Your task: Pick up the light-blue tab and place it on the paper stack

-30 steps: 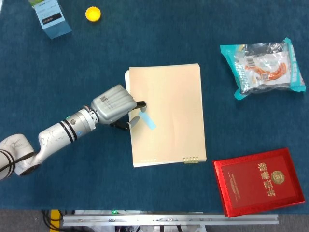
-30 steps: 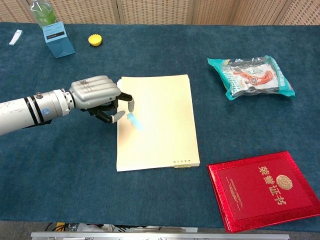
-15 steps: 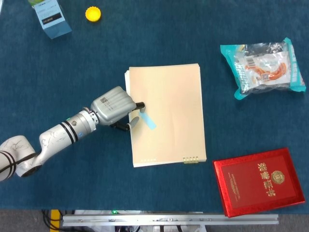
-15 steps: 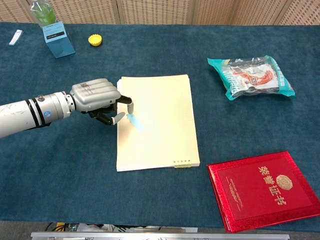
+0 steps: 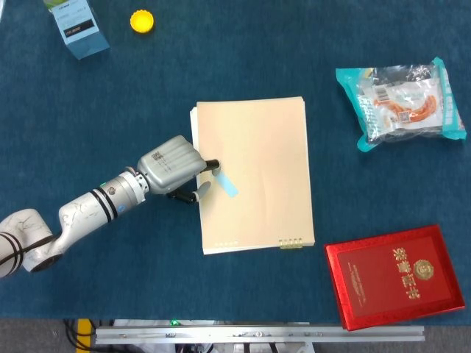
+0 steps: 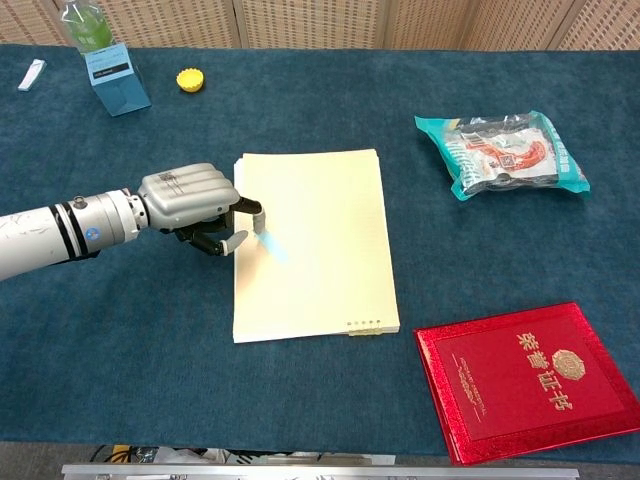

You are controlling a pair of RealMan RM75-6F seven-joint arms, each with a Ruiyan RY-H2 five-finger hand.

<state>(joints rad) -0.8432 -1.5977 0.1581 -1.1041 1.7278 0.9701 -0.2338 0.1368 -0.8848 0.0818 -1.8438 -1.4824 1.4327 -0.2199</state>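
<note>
Left robot hand (image 5: 174,165) sits at the left edge of the paper stack (image 5: 257,147), fingers curled in. The fingertips (image 6: 238,240) are just beside the light-blue tab (image 5: 227,183); can't tell whether they still pinch it or only touch. Tab lies flat on the stack's left part, angled diagonally. Right robot hand is not visible in either view.

The surface (image 5: 294,44) is covered in dark blue cloth. On it:
- red booklet (image 5: 397,276) with gold print, front right
- snack packet (image 5: 401,103) with teal edges, back right
- light-blue carton (image 5: 79,29) and yellow bottle cap (image 5: 142,21), back left
- small white strip (image 6: 31,74) at the far left edge

Chest view shows a tan woven panel wall (image 6: 320,22) behind the surface and a metal rail (image 5: 257,334) along the front edge.
</note>
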